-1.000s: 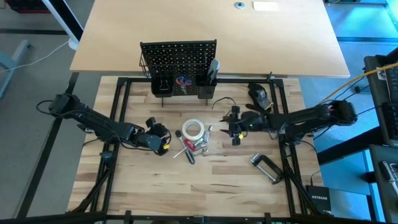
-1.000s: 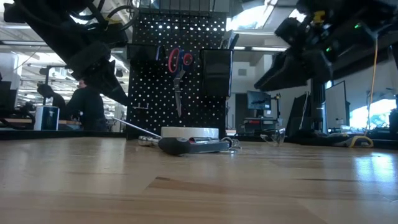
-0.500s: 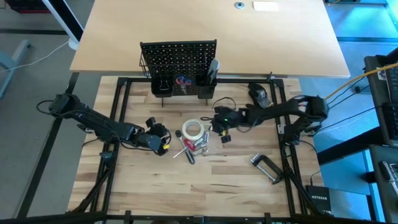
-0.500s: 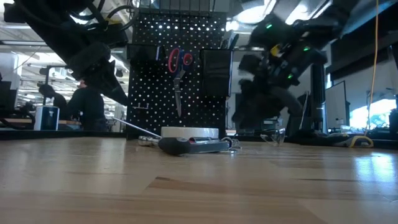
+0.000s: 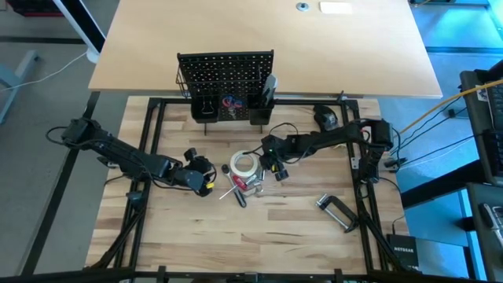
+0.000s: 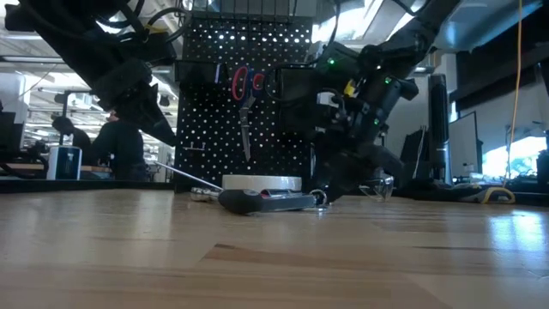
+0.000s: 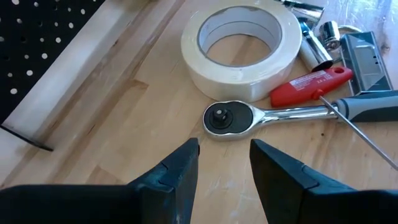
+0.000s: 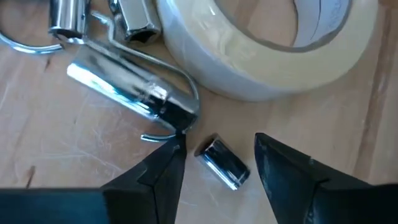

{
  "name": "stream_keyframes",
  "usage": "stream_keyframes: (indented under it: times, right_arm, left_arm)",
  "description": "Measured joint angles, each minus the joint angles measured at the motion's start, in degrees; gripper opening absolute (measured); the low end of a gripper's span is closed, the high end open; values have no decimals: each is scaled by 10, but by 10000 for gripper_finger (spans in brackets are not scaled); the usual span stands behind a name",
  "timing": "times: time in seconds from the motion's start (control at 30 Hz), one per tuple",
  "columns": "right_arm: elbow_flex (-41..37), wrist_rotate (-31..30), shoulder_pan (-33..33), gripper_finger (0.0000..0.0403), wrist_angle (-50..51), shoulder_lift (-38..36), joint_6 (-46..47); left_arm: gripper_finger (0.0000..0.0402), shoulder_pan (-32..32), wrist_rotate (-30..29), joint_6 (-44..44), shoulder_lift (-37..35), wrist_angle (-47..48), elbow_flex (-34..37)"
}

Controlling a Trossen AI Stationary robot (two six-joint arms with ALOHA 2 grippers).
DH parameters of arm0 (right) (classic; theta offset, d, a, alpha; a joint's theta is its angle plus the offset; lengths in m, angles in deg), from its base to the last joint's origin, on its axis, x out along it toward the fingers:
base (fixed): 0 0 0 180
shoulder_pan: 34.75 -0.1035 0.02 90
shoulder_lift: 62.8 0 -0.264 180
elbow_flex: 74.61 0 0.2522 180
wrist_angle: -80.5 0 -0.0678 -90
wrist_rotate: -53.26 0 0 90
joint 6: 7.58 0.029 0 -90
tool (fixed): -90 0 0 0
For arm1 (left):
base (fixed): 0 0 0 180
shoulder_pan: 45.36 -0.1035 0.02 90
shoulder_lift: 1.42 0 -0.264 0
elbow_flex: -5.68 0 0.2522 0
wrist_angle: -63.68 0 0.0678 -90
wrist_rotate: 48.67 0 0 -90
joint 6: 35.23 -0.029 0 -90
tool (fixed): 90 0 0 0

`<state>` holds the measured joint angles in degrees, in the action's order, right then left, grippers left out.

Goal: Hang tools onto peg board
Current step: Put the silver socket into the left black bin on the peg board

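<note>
My left gripper [image 5: 206, 178] rests low over the table [image 5: 267, 236], left of the tool pile; its fingers [image 7: 180, 171] stand a little apart and hold nothing. Ahead of them in the left wrist view lie a ratchet wrench [image 7: 273, 116], its round head nearest the fingers, and a red-handled screwdriver [image 7: 311, 86] just beyond it, with the white tape roll [image 7: 241, 50] lying flat behind both.

At the table's centre the tape roll [image 5: 244, 164] lies flat, touching the loose tools heaped mainly on its near side: the red-handled screwdriver [image 5: 233, 185], the ratchet and several small metal bits [image 5: 255, 182]. In the low view the ratchet's dark grip [image 6: 266, 201] lies in front of the roll [image 6: 262, 182].

Behind the pile, at the table's far edge, the peg board [image 5: 225, 72] stands upright. Red-handled scissors [image 6: 246, 94] hang on its face between two black square cups [image 6: 298, 99]; a tool handle stands up out of the right-hand cup [image 5: 262, 101].

My right gripper [image 5: 271, 161] is down at the right side of the tape roll, pointing into the pile. Its fingers [image 8: 158, 171] are parted and empty; between them on the wood lies one small dark metal bit [image 8: 224, 163], touching neither finger. Just past it are a chromed curved piece [image 8: 134, 93] and the roll's rim [image 8: 261, 56].

Farther right, a bulky black device [image 5: 327, 119] sits near the table's far right edge, and a black C-clamp [image 5: 338, 212] lies alone, well apart from the pile, toward the near right.
</note>
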<state>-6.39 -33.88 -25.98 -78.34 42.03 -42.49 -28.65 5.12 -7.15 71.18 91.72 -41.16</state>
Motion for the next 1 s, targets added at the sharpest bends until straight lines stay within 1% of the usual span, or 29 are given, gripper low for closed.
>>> stream_keyframes:
  times: [0.1, 0.33, 0.43, 0.53, 0.77, 1.0]
  right_arm:
    - [0, 3, 0, 170, 2, 3, 1]
    - [0, -3, -1, 91, 10, 4, 6]
    - [0, -12, -1, 70, 10, 4, 7]
    - [0, -19, -1, 64, 8, 4, 8]
    - [-3, -25, -1, 70, 11, -7, 32]
    - [-3, -44, -1, 68, 17, -66, 48]
  left_arm:
    - [135, 0, 0, 0, 0, 0, 0]
    - [135, 0, 0, 0, 0, 0, 0]
    - [135, 0, 0, 0, 0, 0, 0]
    - [135, 0, 0, 0, 0, 0, 0]
    - [135, 0, 0, 0, 0, 0, 0]
    - [135, 0, 0, 0, 0, 0, 0]
